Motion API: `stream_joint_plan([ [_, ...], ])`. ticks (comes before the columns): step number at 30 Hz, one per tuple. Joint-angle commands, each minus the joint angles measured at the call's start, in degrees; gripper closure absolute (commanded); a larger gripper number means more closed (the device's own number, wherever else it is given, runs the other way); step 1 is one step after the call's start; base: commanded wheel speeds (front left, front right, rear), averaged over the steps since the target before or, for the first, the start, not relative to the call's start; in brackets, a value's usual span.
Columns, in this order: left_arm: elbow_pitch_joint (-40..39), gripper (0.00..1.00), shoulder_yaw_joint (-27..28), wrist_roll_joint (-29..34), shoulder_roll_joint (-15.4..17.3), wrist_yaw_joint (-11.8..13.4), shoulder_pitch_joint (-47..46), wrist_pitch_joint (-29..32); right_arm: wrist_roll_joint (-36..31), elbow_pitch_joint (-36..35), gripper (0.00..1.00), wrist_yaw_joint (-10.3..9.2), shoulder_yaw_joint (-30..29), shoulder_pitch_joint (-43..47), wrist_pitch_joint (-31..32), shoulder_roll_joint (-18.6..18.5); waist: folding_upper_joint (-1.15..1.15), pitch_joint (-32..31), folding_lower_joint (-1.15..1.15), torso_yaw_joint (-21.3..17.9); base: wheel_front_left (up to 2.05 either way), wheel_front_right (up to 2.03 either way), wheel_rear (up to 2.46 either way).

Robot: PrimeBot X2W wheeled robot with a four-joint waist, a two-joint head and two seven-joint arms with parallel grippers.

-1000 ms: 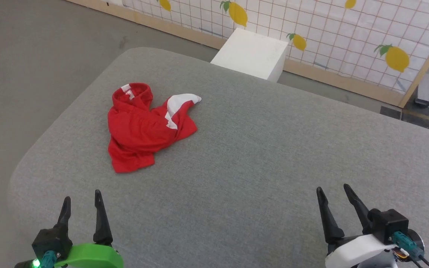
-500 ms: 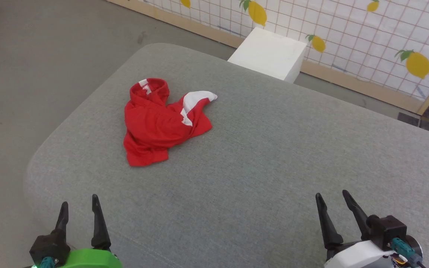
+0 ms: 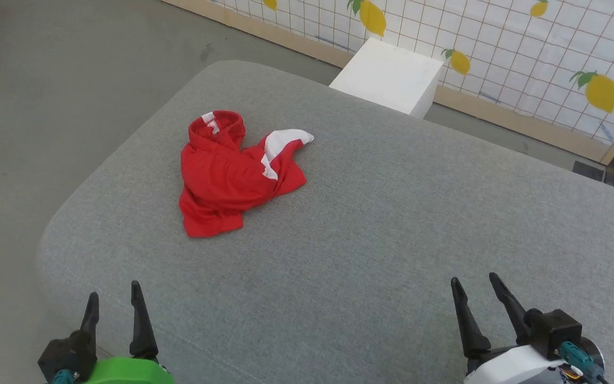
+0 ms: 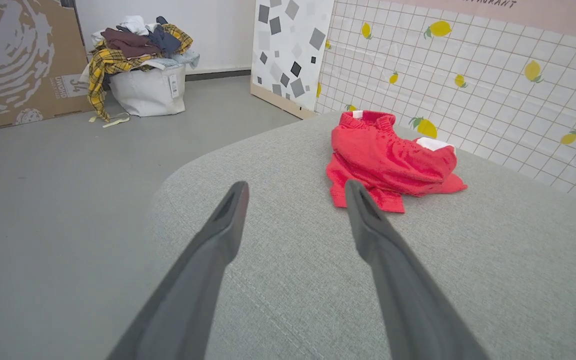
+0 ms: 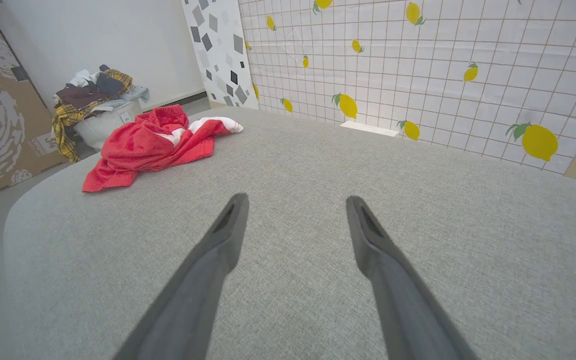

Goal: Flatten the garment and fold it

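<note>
Left jaws, two dark fingers [image 3: 139,320], spread wide and holding nothing, at the near-left edge of the table [image 3: 365,229]. Right jaws, fingers [image 3: 466,320], equally wide and empty, over its near-right part. The garment [image 3: 221,176] lies crumpled on the grey table towards the far-left corner, well apart from both. Beyond the far edge: white box [image 3: 389,77], lemon-patterned screen [image 3: 525,48].

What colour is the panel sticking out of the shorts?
The panel is white, on bright red shorts; head view shows it best.
</note>
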Motion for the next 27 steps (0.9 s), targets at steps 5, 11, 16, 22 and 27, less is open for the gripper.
stream_joint_plan([
  [5, 5.02, 0.0, 0.84, -3.63, 2.04, -4.02, -8.17, 1.58, -0.99, 0.01, 0.0, -0.08, 0.08, -0.99, -0.27, -0.04, 0.52, 2.56, 0.0, -1.28, 0.0, 0.0, 0.0],
  [11, 12.52, 0.0, 1.49, -11.34, 6.93, -7.88, -23.18, 12.3, -4.03, -1.21, 0.0, -0.08, -0.46, -3.71, 1.27, -0.04, 0.52, 7.53, 0.0, -5.41, 0.0, 0.0, 0.0],
  [16, 19.47, 0.0, 1.28, -18.68, 11.36, -9.06, -34.16, 23.57, -6.77, -3.59, 0.0, -0.08, -2.15, -4.61, 3.35, -0.04, 0.52, 12.53, 0.0, -9.78, 0.0, 0.0, 0.0],
  [22, 26.9, 0.0, 1.08, -23.37, 16.26, -9.31, -42.28, 33.4, -8.52, -7.75, 0.0, -0.08, -5.07, -4.35, 5.13, -0.04, 0.52, 18.16, 0.0, -13.95, 0.0, 0.0, 0.0],
  [27, 31.48, 0.0, -0.17, -25.34, 18.27, -9.4, -44.8, 37.86, -9.44, -10.49, 0.0, -0.08, -5.94, -4.09, 6.23, -0.04, 0.52, 22.15, 0.0, -15.94, 0.0, 0.0, 0.0],
])
